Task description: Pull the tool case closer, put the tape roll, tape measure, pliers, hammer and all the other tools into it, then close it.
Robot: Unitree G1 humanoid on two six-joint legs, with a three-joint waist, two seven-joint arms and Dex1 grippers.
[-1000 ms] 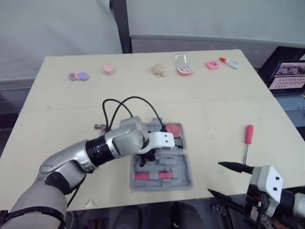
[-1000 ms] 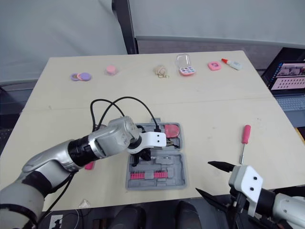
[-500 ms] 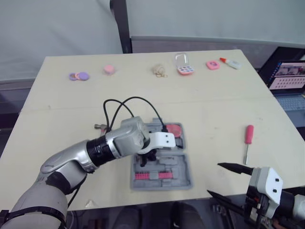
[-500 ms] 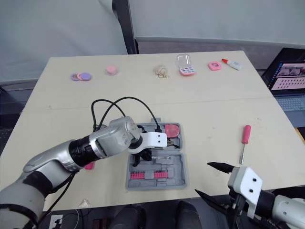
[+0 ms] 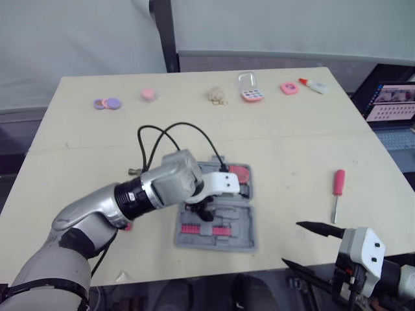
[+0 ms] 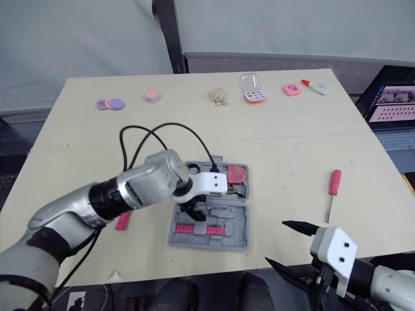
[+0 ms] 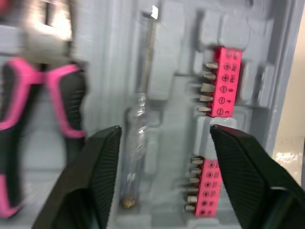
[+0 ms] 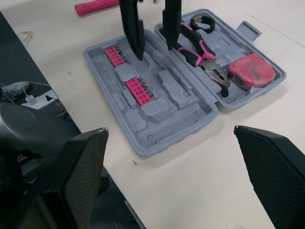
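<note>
Since the tool case (image 6: 237,217) is seen lying open in the lower middle of the head view, with the pliers (image 8: 200,50) and the red tape measure (image 8: 250,70) seated in its far half, the coming move is judged to turn on the tools inside it. The left gripper (image 7: 164,131) is held low over the near tray, its fingers spread and nothing gripped; a clear-handled screwdriver (image 7: 136,143) is straddled between them, with the pink bit strips (image 7: 219,81) just beside it. The right gripper (image 5: 292,243) is parked at the lower right of the frame, fingers parted and empty. A red screwdriver (image 5: 338,188) is found on the table (image 5: 292,116) up and slightly right of that gripper, its long axis running up and down the frame with the handle uppermost, so the right arm is judged the nearer one. A pink-handled tool (image 6: 123,220) left of the case is largely hidden under the left arm; whether it is the hammer cannot be told.
</note>
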